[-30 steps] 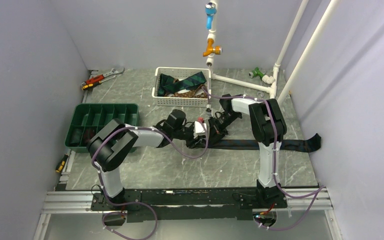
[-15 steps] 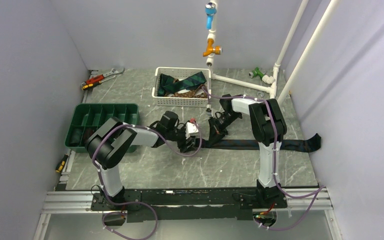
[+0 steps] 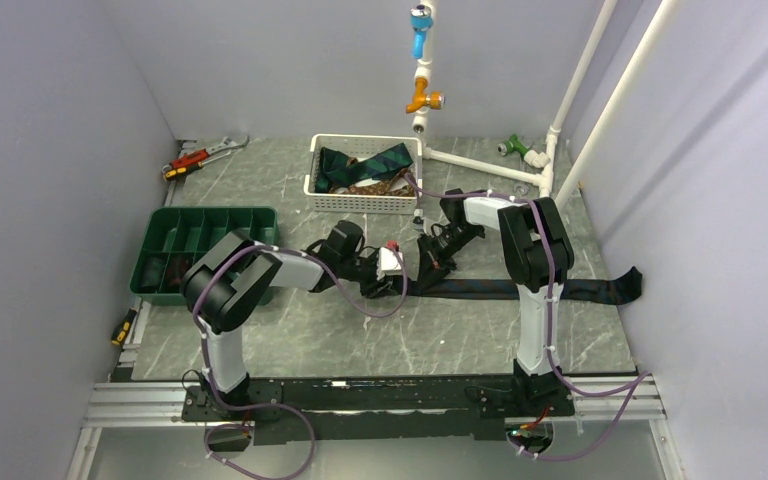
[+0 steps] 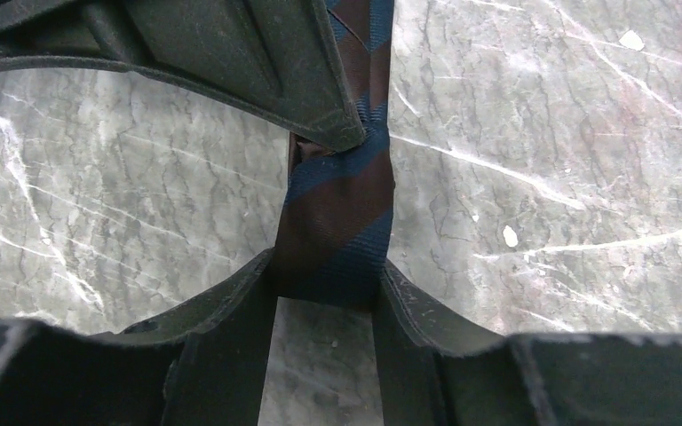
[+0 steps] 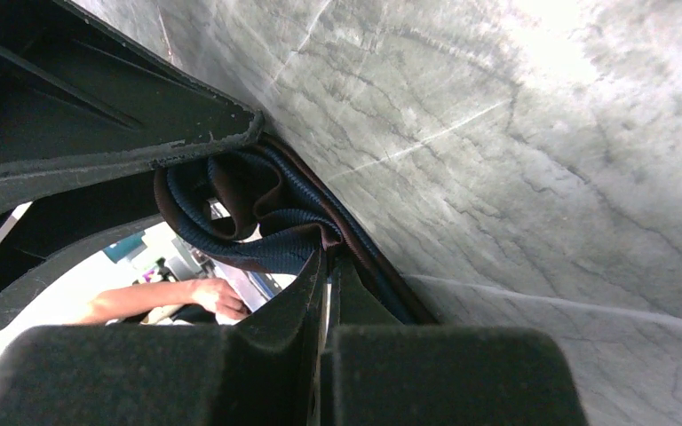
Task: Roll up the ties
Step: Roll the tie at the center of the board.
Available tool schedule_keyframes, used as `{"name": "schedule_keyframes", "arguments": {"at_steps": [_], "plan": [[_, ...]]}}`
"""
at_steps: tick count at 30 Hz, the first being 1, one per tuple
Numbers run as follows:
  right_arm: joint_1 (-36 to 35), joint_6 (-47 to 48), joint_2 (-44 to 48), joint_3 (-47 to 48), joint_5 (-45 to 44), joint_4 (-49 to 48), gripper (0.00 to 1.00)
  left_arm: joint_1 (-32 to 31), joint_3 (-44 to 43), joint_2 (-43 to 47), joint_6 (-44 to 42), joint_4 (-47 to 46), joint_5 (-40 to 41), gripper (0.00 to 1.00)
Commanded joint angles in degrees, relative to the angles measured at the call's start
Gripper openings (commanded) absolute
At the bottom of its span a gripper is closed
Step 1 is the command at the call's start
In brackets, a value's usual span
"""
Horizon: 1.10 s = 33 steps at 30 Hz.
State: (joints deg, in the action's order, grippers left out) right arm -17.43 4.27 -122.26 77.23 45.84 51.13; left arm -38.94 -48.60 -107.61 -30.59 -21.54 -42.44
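- Pinching the folded end of the striped tie [image 5: 257, 240], right gripper [image 5: 324, 257] sits closed; a slip would unroll it.
- Left gripper [image 4: 327, 266] clamps the tie edges; tail [image 3: 570, 290] toward 3 o'clock could skew.

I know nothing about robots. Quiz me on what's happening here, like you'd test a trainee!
1. True or false: the white basket holds more ties.
2. The striped tie trails its loose end toward: A the robot's left, B the robot's right, C the basket.
3. What are the left tool and right tool both shut on?
Key: 1 true; 2 B; 3 the striped tie.
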Motion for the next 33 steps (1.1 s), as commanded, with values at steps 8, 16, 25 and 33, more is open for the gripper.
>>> {"name": "schedule_keyframes", "arguments": {"at_steps": [8, 16, 25, 33], "plan": [[-0.4, 2.6, -2.5, -1.3, -9.1, -2.9, 0.0, -3.6, -4.7, 1.3, 7.7, -2.8, -5.4, 0.39], [-0.5, 2.5, -1.9, -2.0, -8.5, -3.2, 0.0, -5.7, -9.2, -6.0, 12.6, -2.3, 0.2, 0.43], [-0.4, 2.3, -0.8, -2.2, -6.5, -3.2, 0.0, -5.7, -5.8, -7.6, 8.2, 2.8, 7.5, 0.37], [-0.5, 0.7, 2.0, -3.0, -5.1, -4.0, 0.0, -5.8, -5.8, -7.9, 5.1, 8.4, 12.0, 0.36]]}}
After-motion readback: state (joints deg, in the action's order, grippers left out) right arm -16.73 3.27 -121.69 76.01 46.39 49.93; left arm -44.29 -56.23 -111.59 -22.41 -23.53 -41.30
